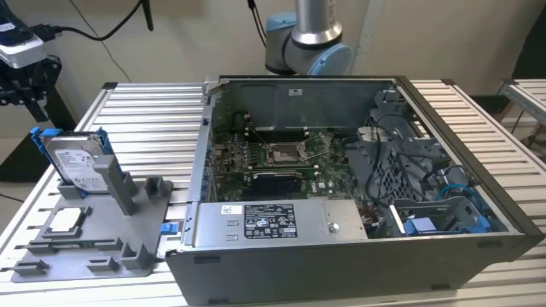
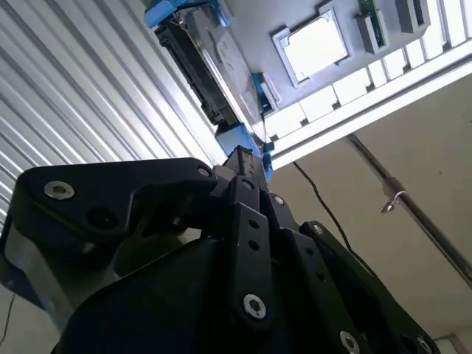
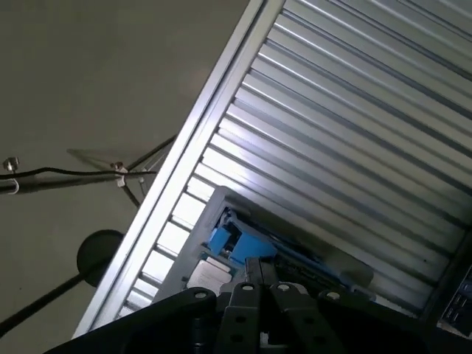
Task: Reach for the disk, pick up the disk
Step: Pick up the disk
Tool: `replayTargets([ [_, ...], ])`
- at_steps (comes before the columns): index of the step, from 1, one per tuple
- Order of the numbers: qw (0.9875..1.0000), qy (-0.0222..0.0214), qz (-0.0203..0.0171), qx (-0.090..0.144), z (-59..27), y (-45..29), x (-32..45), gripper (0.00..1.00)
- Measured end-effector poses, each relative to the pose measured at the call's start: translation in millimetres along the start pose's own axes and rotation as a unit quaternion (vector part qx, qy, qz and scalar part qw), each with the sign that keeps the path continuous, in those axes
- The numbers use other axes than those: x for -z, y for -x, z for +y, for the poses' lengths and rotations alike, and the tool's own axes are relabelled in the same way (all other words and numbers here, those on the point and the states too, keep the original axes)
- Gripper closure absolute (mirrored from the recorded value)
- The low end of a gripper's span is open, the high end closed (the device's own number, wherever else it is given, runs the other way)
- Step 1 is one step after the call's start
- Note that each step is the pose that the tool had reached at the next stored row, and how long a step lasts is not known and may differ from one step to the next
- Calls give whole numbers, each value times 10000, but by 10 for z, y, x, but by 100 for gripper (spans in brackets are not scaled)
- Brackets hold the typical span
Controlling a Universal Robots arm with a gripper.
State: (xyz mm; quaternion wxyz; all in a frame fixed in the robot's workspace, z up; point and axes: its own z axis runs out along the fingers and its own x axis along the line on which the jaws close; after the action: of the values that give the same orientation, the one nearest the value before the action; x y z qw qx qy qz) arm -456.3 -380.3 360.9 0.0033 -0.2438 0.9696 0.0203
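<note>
A ribbed metal table [image 1: 149,105] stands before a cream wall [image 1: 188,45]; perhaps another table [image 1: 522,94] beside it.

Silver-grey disk [image 1: 75,161] with white label, clipped in a blue frame [image 1: 37,139], standing on edge at the grey holder's [image 1: 94,240] far corner.

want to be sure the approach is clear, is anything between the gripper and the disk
Nothing visible stands between them. In the exterior view the gripper hangs above the disk, toward the exterior view's left, with open air between. The disk stands upright in a grey holder; the holder's post is on the disk's other side.
</note>
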Motion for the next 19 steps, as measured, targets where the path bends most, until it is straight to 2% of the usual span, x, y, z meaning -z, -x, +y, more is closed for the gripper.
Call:
replayTargets([
  [5, 9994, 6, 13, 340, -5, 8, 0, 100],
  [13, 9973, 12, 28, 735, -23, 42, 0, 100],
  [16, 9952, 16, 37, 982, -24, 42, 0, 100],
  [19, 9922, 19, 45, 1249, -24, 42, 0, 100],
])
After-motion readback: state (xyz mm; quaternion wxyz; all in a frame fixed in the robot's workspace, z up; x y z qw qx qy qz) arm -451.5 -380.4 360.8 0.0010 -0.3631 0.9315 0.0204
